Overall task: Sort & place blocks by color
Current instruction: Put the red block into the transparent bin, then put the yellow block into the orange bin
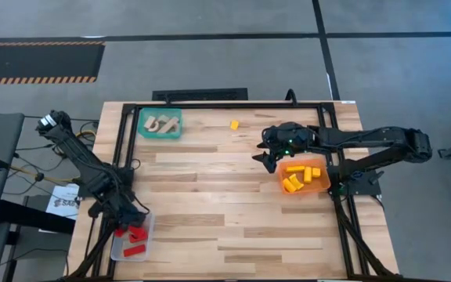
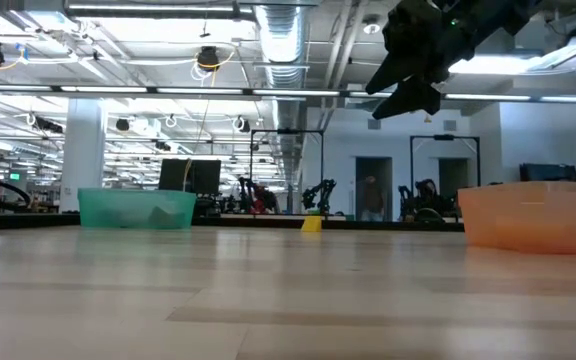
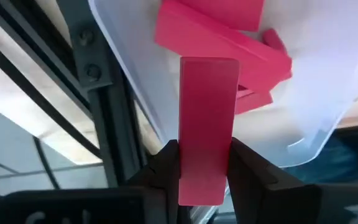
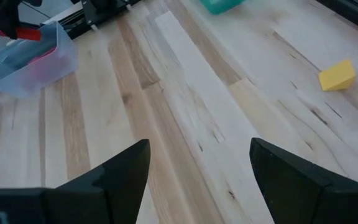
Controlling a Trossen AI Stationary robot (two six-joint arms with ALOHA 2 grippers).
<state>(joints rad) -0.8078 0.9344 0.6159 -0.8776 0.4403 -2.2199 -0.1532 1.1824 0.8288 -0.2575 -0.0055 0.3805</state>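
**One Yellow Block Left Loose**

While the left claw (image 3: 204, 171) grips a red brick (image 3: 208, 124) by its long flat faces, it hangs right over the clear tray (image 1: 116, 249), with more red blocks (image 3: 229, 43) lying just beyond its fingertips. That brick looks stiff, light and smooth — squeezing the broad sides seems the secure hold.

Across the surface (image 1: 233, 204), the right claw (image 1: 266, 157) hovers raised, jaws wide apart and empty, just beside the orange tray (image 1: 325, 186) of yellow blocks (image 1: 300, 174). Ahead of it a stray yellow block (image 4: 337, 75) lies alone; farther off, the teal tray (image 1: 175, 130) holds pale wooden blocks (image 1: 159, 123).
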